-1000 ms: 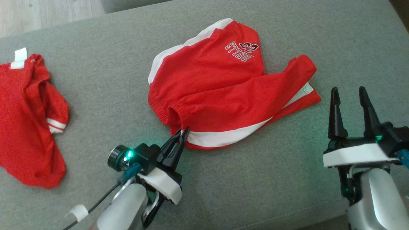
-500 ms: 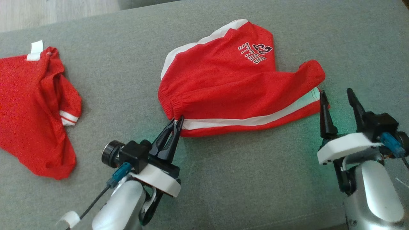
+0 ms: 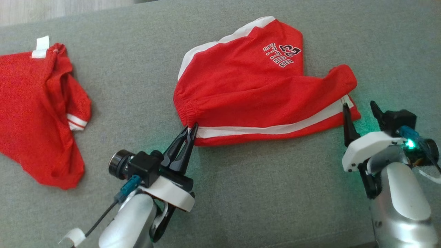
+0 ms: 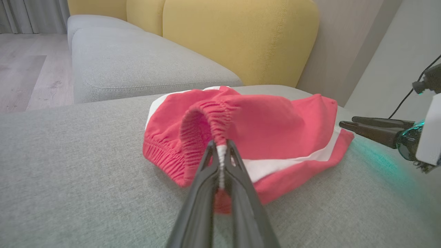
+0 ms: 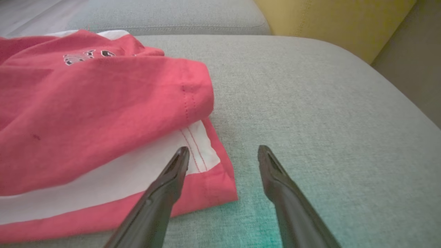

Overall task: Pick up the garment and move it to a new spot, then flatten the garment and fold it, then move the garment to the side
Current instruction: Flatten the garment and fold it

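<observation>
Looking down on the grey sofa seat (image 3: 275, 193), we see a pair of red shorts (image 3: 248, 86) lying near its middle. The waistband (image 3: 187, 110) is turned toward the robot's left and the leg ends toward its right. A white stripe (image 3: 275, 129) runs along the near edge, and black-and-white lettering (image 3: 281, 55) sits on the far leg.

The left gripper (image 3: 192, 128) is closed tight on the near end of the gathered waistband. In the left wrist view we see the elastic pinched between the two dark fingers and raised into a small arch above the seat, while the rest of the shorts lies on the seat.

The right gripper (image 3: 358, 104) holds nothing and stands wide at the leg end of the shorts. In the right wrist view one finger (image 5: 172, 179) lies over the white panel by the hem corner (image 5: 206, 151), and the other finger (image 5: 282, 186) is over bare seat just beside it. We cannot tell whether either finger touches the cloth or the seat.

A second red garment (image 3: 34, 113) with white trim lies crumpled well apart, on the robot's left. A yellow back cushion (image 4: 241, 38) stands behind the seat.
</observation>
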Available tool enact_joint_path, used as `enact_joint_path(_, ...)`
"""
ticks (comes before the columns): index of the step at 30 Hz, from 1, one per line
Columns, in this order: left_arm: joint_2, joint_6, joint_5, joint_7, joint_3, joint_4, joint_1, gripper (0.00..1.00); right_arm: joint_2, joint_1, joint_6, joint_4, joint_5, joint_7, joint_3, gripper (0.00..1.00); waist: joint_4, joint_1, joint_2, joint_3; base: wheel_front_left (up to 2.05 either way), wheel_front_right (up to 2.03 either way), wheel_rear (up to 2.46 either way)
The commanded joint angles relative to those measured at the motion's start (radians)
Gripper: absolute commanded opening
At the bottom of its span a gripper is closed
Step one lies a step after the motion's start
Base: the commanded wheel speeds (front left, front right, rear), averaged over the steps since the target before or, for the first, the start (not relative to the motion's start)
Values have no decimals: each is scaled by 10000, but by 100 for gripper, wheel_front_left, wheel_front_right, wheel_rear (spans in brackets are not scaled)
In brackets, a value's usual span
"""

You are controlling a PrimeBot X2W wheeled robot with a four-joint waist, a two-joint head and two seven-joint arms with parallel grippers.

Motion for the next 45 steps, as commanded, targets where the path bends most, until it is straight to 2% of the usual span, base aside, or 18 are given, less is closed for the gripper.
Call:
enact_joint_path(1, 82, -30, 84, -96, 368, -285, -149, 0, -53, -433, -9, -150, -103, 3, 280, 100, 10, 0, 0, 38, 0, 0, 0)
enact_joint_path(25, 45, -162, 192, -97, 276, -140, -223, 0, -626, -1710, -9, 2182, -17, -387, 1505, 99, 175, 0, 0, 148, 0, 0, 0)
enact_joint_path(26, 41, -163, 195, -97, 276, -132, -223, 0, -632, -1725, -9, 2241, -12, -410, 1568, 87, 174, 0, 0, 144, 0, 0, 0)
enact_joint_path(28, 29, -167, 198, -97, 275, -110, -220, 0, -650, -1746, -9, 2335, -17, -452, 1694, 25, 168, 0, 0, 133, 0, 0, 0)
enact_joint_path(29, 24, -169, 198, -97, 275, -95, -223, 0, -664, -1762, -9, 2374, -20, -472, 1748, 2, 162, 0, 0, 129, 0, 0, 0)
enact_joint_path(30, 19, -171, 197, -97, 274, -79, -227, 0, -677, -1777, -9, 2412, -17, -494, 1792, 0, 158, 0, 0, 124, 0, 0, 0)
enact_joint_path(40, -33, -187, 137, -97, 298, 103, -220, 0, -758, -1708, -9, 2433, -47, -795, 2021, 0, 80, 0, 0, -47, 0, 0, 0)
enact_joint_path(45, -59, -167, 107, -97, 455, 60, -105, 0, -776, -1377, -9, 1928, 145, -1157, 2095, 0, -7, 0, 0, -313, 0, 0, 0)
